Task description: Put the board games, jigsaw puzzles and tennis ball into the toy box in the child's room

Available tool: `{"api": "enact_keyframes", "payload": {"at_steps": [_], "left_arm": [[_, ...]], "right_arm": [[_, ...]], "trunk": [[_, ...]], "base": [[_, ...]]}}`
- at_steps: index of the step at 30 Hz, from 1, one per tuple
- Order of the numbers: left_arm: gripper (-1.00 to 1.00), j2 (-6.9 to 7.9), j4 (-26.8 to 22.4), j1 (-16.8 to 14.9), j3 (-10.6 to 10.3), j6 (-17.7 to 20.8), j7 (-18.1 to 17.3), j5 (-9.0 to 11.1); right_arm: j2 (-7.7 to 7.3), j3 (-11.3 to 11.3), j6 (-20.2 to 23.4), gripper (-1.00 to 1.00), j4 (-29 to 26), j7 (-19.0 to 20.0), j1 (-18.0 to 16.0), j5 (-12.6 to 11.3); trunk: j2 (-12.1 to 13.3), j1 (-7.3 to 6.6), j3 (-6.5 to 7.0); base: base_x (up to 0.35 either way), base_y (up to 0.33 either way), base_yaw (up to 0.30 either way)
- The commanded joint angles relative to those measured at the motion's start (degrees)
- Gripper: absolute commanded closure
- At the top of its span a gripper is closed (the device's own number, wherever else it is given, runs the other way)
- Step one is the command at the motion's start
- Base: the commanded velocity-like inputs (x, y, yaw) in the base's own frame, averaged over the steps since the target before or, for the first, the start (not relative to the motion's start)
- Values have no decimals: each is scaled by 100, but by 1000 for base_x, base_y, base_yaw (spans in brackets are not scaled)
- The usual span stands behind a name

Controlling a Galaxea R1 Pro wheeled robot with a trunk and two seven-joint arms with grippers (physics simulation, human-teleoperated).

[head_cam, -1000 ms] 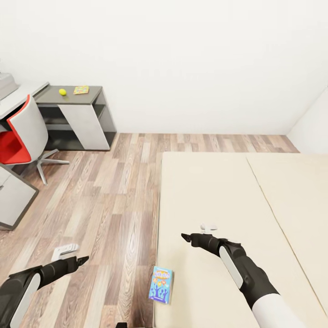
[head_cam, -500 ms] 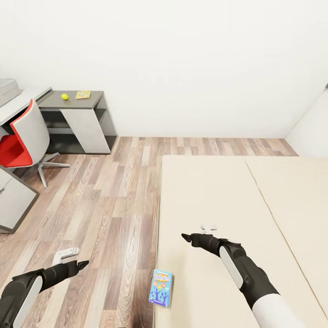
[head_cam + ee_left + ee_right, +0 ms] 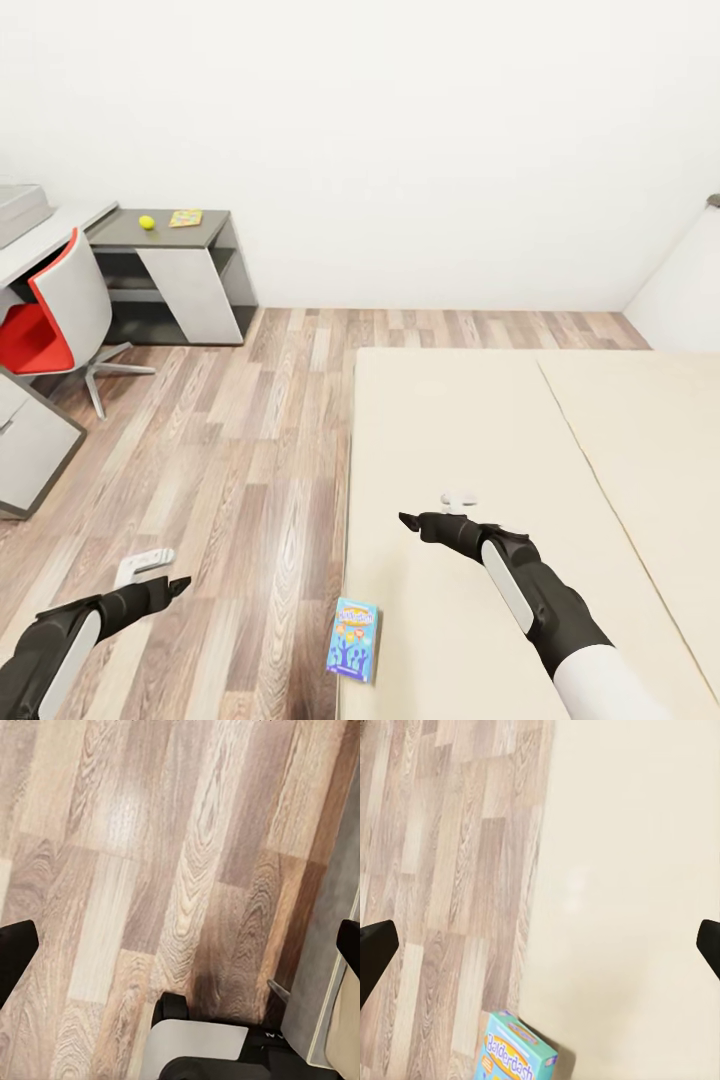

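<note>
Both claws spread wide, holding nothing.
Blue board game (image 3: 354,639) on the bed (image 3: 520,440) edge; tennis ball (image 3: 147,222) and jigsaw puzzle (image 3: 185,217) on the table (image 3: 200,232) at ten o'clock.

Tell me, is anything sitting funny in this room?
Yes: the small blue game box sits right at the bed's edge, partly hanging over the floor. It looks ready to slip off.

We see a bright room with soft, even light. The wood floor (image 3: 135,832) has a pale shiny patch (a bit of glare), and a dark shadow lies near the robot's base. Everything looks slightly soft, not sharp.
</note>
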Motion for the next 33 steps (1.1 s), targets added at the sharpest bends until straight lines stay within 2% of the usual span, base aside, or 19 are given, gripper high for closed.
{"api": "enact_keyframes", "payload": {"at_steps": [1,11,20,28,33], "left_arm": [[-100,-2,50,-29,2,4,-1,12],[-100,-4,543,-242,-35,-257,69,11],[-100,-11,620,-290,-40,-289,76,9],[-100,-17,639,-304,-41,-293,77,-80],[-100,-96,643,-304,-41,-298,77,-159]], "right_arm": [[-5,10,27,-100,-7,-3,-3,-25],[-7,10,6,-100,-7,-3,-3,-25],[-7,10,-171,-100,116,-10,-3,-26],[-8,10,-212,-100,286,-10,-3,-25],[-8,10,-217,-100,315,-11,-3,-25]], "trunk": [[-9,3,1],[-9,3,97],[-9,3,183],[-9,3,259],[-9,3,307]], "base": [[0,0,0],[0,0,0],[0,0,0],[0,0,0],[0,0,0]]}}
